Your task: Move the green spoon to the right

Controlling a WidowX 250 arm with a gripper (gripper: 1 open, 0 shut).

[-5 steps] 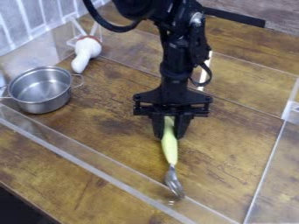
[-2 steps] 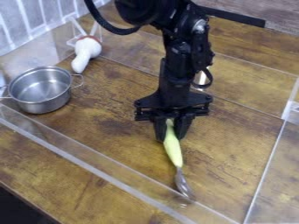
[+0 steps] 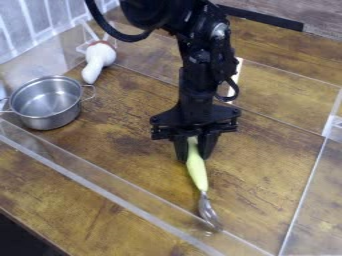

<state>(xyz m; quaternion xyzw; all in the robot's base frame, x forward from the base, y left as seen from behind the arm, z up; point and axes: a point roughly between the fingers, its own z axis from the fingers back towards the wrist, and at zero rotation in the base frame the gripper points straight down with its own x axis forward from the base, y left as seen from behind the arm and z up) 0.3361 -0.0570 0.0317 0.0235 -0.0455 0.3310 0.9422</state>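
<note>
Gripper (image 3: 195,143): points down, jaws closed on the spoon handle.
Spoon (image 3: 199,176): held in the gripper, far right of the pot (image 3: 46,101).

You are working with a small, low-resolution picture, evenly and moderately bright, with soft light. The wooden table (image 3: 80,190) shows a pale sheen at the upper right and along the clear barrier (image 3: 120,205) edges (thin white glare lines). The steel pot (image 3: 47,100) carries bright highlights on its rim. The black arm (image 3: 201,60) reads as a nearly detail-free dark mass. A soft shadow lies beneath the gripper (image 3: 197,140). Fine detail is smeared; the spoon bowl (image 3: 210,215) is indistinct.
</note>
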